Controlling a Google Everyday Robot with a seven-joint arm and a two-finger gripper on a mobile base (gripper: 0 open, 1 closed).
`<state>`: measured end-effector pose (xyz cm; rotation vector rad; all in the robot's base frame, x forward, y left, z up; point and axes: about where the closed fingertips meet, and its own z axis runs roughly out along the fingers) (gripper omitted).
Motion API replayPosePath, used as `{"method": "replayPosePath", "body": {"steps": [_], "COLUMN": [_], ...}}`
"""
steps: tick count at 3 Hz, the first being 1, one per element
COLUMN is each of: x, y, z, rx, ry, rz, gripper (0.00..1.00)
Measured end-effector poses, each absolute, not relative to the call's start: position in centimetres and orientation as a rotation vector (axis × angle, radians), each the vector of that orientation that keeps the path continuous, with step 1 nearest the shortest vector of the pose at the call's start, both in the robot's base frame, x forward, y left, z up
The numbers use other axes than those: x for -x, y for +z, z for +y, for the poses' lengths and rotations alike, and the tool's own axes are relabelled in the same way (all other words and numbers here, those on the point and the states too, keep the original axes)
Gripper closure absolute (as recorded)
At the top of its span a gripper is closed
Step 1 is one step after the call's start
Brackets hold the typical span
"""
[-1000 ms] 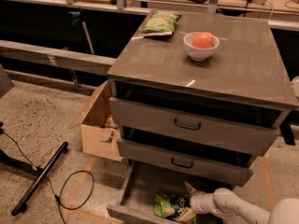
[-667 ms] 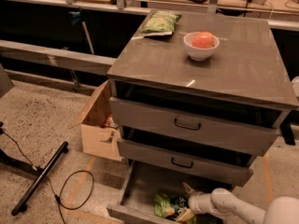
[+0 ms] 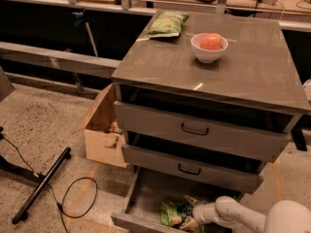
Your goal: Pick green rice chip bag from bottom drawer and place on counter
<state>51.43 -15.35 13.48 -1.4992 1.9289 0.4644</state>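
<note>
The bottom drawer (image 3: 146, 198) is pulled open at the foot of the grey cabinet. The green rice chip bag (image 3: 171, 213) lies on its floor near the front wall. My gripper (image 3: 190, 213), at the end of the white arm coming in from the lower right, is inside the drawer at the bag's right side, touching or right next to it. The counter (image 3: 252, 67) is the cabinet's grey-brown top.
On the counter stand a white bowl (image 3: 209, 47) holding a red-orange fruit and a paler olive-green bag (image 3: 167, 23) at the back left. Two upper drawers (image 3: 194, 130) stand slightly open. A cardboard box (image 3: 102, 130) sits left of the cabinet; a black cable (image 3: 77, 203) lies on the floor.
My arm and gripper have stayed at the bag in the bottom drawer; nothing else has visibly moved.
</note>
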Motion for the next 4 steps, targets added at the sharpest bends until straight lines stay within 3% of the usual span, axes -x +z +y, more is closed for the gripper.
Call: {"method": "replayPosePath", "body": {"steps": [3,4], "x": [-51.8,-52.0], "y": [14.0,15.9], "z": [-14.9,-15.2], "rx": [1.507,1.468], "ry": [0.464,0.459], "rz": [1.933,1.901], "gripper": [0.88,1.00]}}
